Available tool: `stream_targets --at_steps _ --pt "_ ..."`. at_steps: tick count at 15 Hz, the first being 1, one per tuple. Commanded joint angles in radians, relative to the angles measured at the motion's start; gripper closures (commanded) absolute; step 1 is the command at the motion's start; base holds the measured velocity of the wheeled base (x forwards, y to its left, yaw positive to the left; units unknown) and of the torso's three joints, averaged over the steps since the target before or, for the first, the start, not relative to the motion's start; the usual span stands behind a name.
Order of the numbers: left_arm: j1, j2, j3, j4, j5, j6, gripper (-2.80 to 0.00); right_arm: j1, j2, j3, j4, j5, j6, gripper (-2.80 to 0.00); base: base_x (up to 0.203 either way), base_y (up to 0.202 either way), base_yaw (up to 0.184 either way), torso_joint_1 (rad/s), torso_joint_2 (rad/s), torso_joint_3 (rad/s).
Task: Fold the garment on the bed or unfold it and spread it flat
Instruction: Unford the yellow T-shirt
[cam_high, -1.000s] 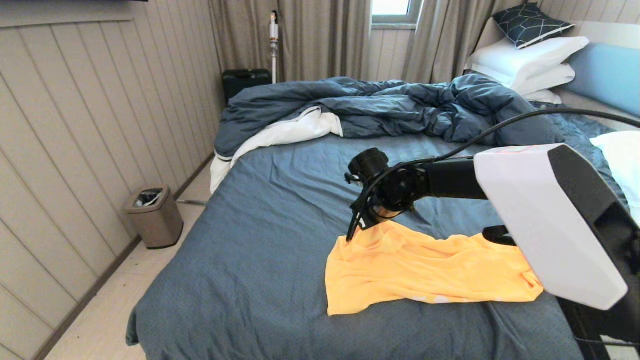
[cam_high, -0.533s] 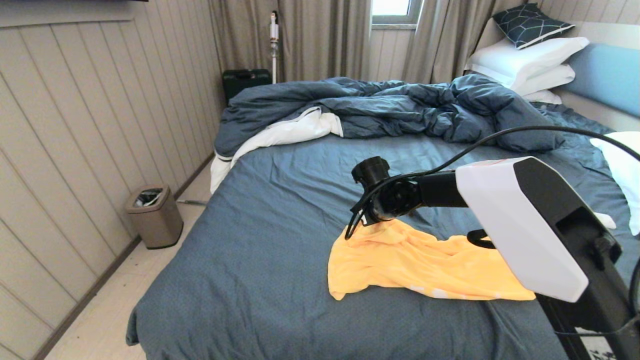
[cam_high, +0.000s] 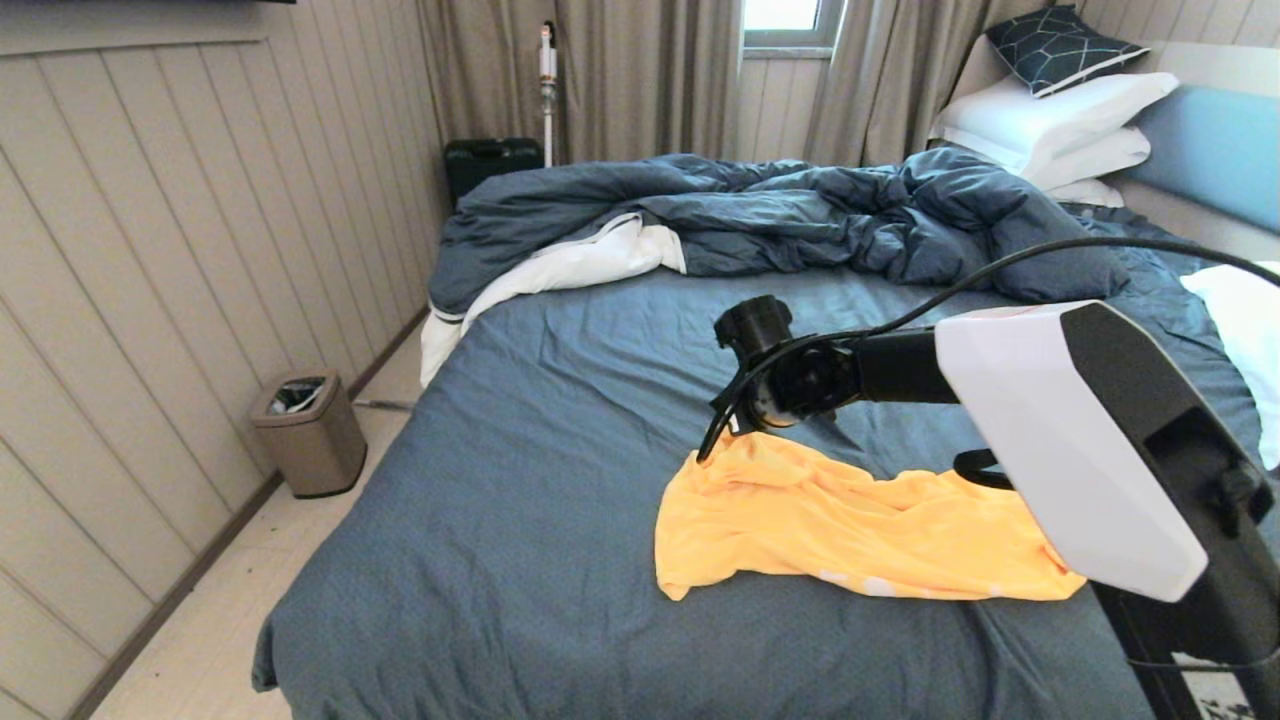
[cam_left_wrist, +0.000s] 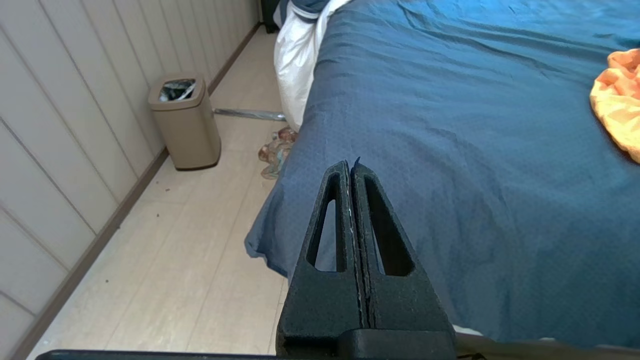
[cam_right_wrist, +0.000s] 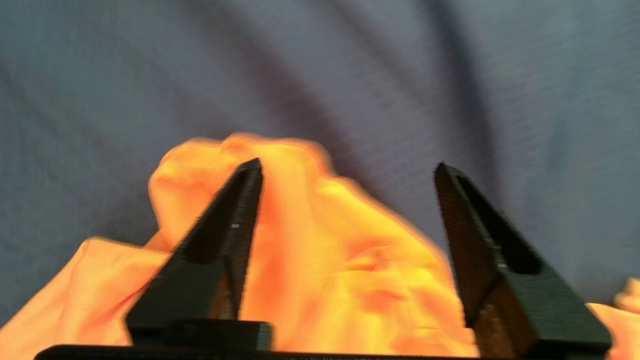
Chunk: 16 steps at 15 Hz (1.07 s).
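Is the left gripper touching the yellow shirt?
Apart. The left wrist view shows the left gripper shut over bare sheet at the bed's edge, with the shirt far across it.

Pale panelled walls (cam_high: 150, 250) meet a light wood floor (cam_high: 210, 620); a tan waste bin (cam_high: 308, 433) stands by the wall, grey curtains (cam_high: 640, 75) flanking a small window (cam_high: 785, 15).

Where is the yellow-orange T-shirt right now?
In the head view the yellow-orange T-shirt lies crumpled on the slate-blue sheet of the bed, toward its near right part, just below the open right pincer.
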Motion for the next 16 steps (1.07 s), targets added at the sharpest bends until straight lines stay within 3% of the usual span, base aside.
stream_targets --at_steps 1,6,9,10,13,16 --pt "0.0 0.0 0.0 0.0 0.0 0.0 0.0 0.002 -0.04 0.001 0.003 -0.001 0.0 -2.8 0.0 0.0 0.0 0.0 0.0 0.0" --pt "0.0 0.0 0.0 -0.001 0.0 0.0 0.0 -0.005 -0.151 0.049 0.006 0.009 0.001 -2.8 0.0 0.0 0.0 0.0 0.0 0.0" --pt "0.0 0.0 0.0 0.0 0.0 0.0 0.0 0.0 -0.248 0.132 0.014 0.069 0.028 -2.8 0.0 0.0 0.0 0.0 0.0 0.0" --pt "0.0 0.0 0.0 0.0 0.0 0.0 0.0 0.001 -0.304 0.166 0.019 0.097 0.042 0.0 0.0 0.0 0.0 0.0 0.0 0.0" --pt "0.0 0.0 0.0 0.0 0.0 0.0 0.0 0.004 -0.475 0.253 0.109 0.173 0.081 0.0 0.0 0.0 0.0 0.0 0.0 0.0" --pt "0.002 0.0 -0.005 0.014 0.002 0.0 0.0 -0.01 -0.716 0.314 0.31 0.249 0.178 0.0 0.0 0.0 0.0 0.0 0.0 0.0"
